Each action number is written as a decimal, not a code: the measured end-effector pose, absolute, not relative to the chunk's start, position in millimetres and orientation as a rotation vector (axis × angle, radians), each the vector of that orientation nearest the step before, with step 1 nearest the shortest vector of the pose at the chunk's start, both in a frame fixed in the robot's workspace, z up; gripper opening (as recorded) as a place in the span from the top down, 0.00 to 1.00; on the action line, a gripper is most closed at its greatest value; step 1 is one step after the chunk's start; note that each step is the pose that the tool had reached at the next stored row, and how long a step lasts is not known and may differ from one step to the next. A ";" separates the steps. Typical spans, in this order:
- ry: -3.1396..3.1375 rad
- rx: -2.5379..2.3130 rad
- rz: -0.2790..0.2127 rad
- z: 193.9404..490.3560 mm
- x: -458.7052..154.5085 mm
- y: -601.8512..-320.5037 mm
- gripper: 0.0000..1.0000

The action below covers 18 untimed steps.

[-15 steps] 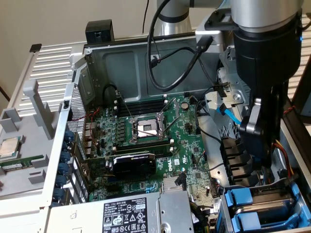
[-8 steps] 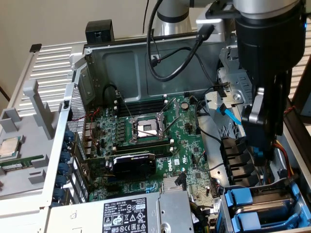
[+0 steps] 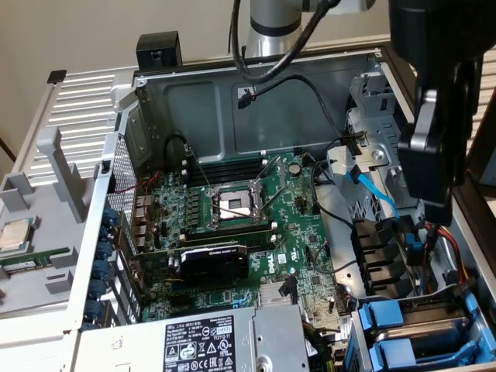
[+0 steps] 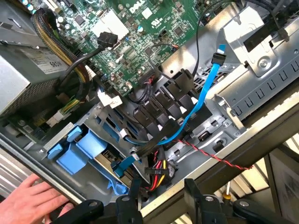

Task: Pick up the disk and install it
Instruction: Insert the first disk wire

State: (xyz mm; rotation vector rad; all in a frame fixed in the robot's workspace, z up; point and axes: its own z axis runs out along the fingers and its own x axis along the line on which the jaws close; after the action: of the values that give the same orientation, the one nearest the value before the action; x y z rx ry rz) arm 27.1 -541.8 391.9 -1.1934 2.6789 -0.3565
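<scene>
Open PC case, viewed over the drive cage [image 4: 154, 116].
Gripper [image 4: 162, 198] parted, nothing between the fingers. Blue carriers [image 4: 77, 149] in cage, beside grey power supply [image 4: 23, 79]. Blue data cable [image 4: 205, 93] draped across cage. Person's hand [image 4: 32, 200] on case edge.

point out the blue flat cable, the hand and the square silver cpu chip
blue flat cable [image 4: 209, 88], wrist view, middle of its run
hand [image 4: 32, 201], wrist view, fingers
square silver cpu chip [image 3: 15, 235], exterior view, top face

DELL on motherboard [image 4: 154, 28]; P11 on black connector [image 4: 157, 171]; certification marks on power-supply label [image 3: 198, 345].
</scene>
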 end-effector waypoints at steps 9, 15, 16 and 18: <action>2.690 -1.198 -0.348 423.5 27.1 -555.1 0.51; 2.712 -1.207 -0.312 425.6 27.1 -559.1 0.51; 2.712 -1.207 -0.312 425.6 27.1 -559.1 0.51; 2.713 -1.208 -0.311 425.6 27.1 -559.1 0.51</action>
State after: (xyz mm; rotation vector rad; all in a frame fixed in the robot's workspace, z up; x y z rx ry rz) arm 27.1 -559.1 425.6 -1.2077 2.7132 -0.3114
